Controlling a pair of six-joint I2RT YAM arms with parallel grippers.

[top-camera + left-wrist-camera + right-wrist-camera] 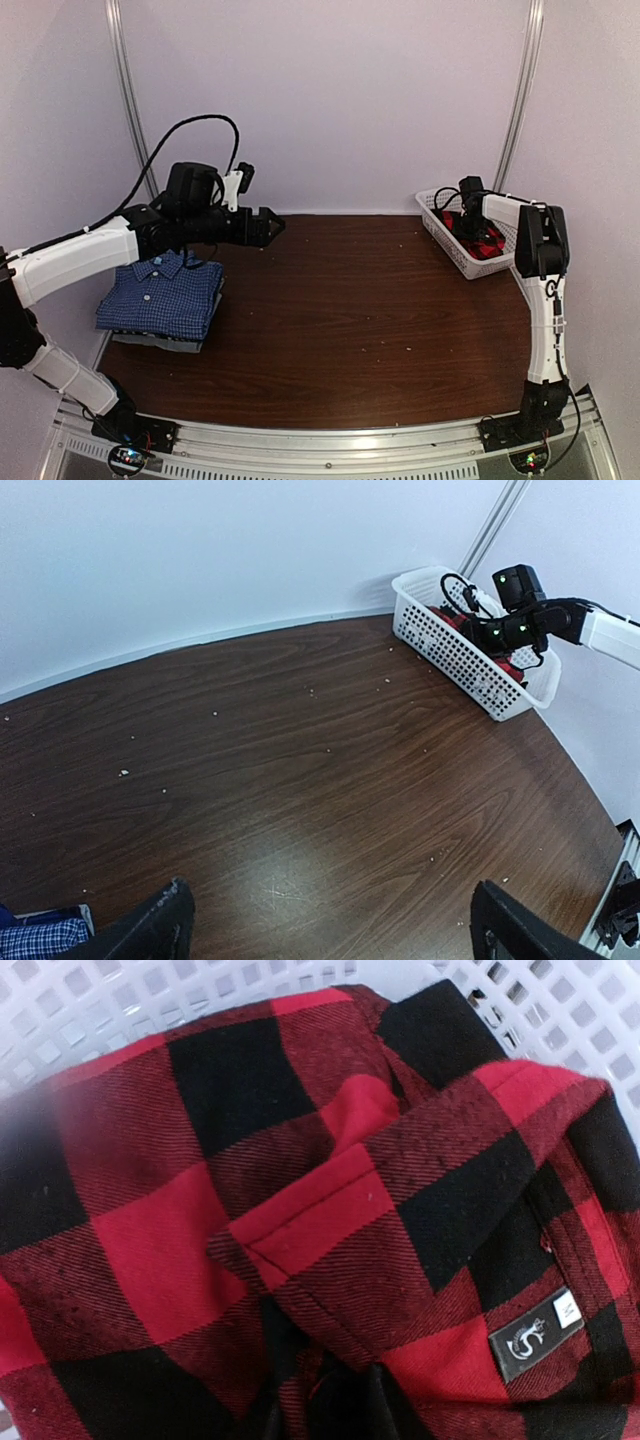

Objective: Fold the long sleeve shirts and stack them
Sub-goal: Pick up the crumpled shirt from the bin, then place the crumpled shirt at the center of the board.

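Left tool [268, 226]: jaws spread wide with nothing between them. It hangs above the bare tabletop [350, 320], pointing toward the middle.
Right tool [468, 222]: reached down into the white mesh basket [450, 245], right against the plaid cloth. In its own view, dark shapes at the bottom edge sink into the folds. The jaws stand a little apart and are closing; I cannot tell whether any cloth is pinched.
Red-and-black plaid shirt [300, 1210]: lies bunched inside the basket at the far right corner of the tabletop, directly under the right tool and well apart from the left one.
Plaid shirt, look: big red and black squares in a coarse twill weave, crumpled rather than folded. One hemmed edge is turned over across the middle, and a small black sewn tag [530, 1345] with a white mark sits at the lower right.
Blue checked shirt [160, 295]: folded into a neat rectangle on top of the stack at the left edge of the tabletop. Its collar is at the far end and its buttoned front faces up. It lies beneath the left arm, and the left tool hangs beyond its far right corner, clear of it.
Grey shirt [172, 341]: lies folded under the blue one, and only its near edge shows.
Basket wall: white lattice shows behind the plaid at the top of the right wrist view.
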